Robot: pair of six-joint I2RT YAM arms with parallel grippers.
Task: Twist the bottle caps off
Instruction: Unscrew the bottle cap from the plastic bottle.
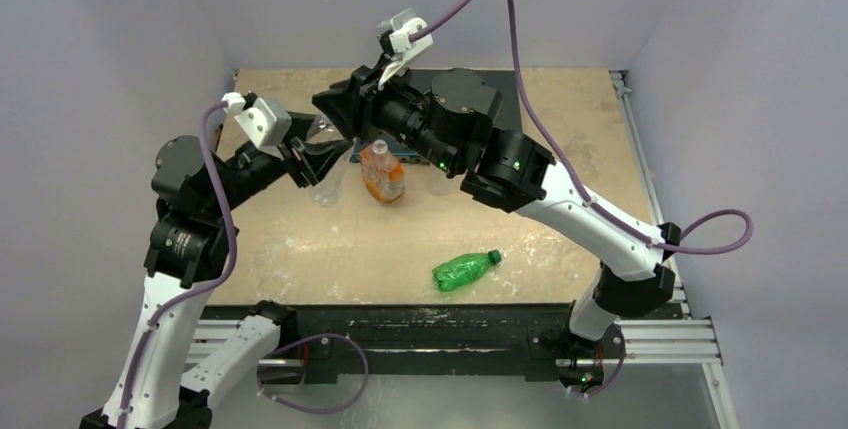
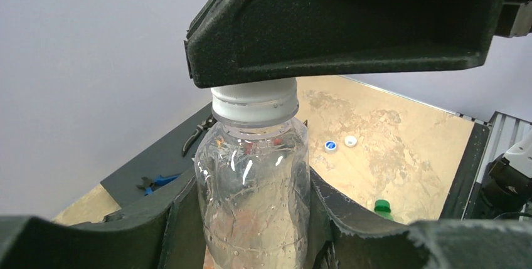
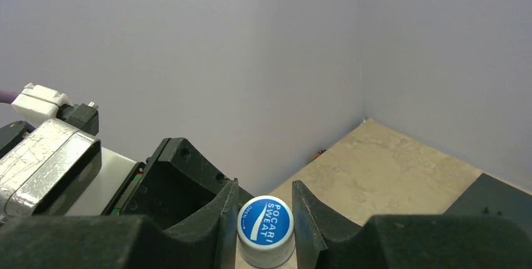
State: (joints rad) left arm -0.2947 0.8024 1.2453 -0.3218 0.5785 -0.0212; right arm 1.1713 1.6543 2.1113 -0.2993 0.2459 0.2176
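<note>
A clear crinkled bottle (image 2: 251, 200) stands upright, and my left gripper (image 2: 251, 225) is shut on its body, one finger on each side. Its white bottle cap (image 2: 254, 105) has a blue printed top (image 3: 265, 222). My right gripper (image 3: 265, 219) comes down from above and is part open at that cap, not yet shut on it. From the top view, the two grippers (image 1: 322, 161) (image 1: 350, 114) meet at the back left of the table. Two loose caps (image 2: 330, 145) (image 2: 351, 141) lie on the table behind.
An orange-labelled bottle (image 1: 383, 174) stands just right of the held one. A green bottle (image 1: 465, 269) with a green cap (image 2: 383, 207) lies on its side nearer the front. Blue-handled pliers (image 2: 154, 182) and a black tool (image 2: 194, 137) lie on a dark mat (image 2: 157, 156) by the back wall.
</note>
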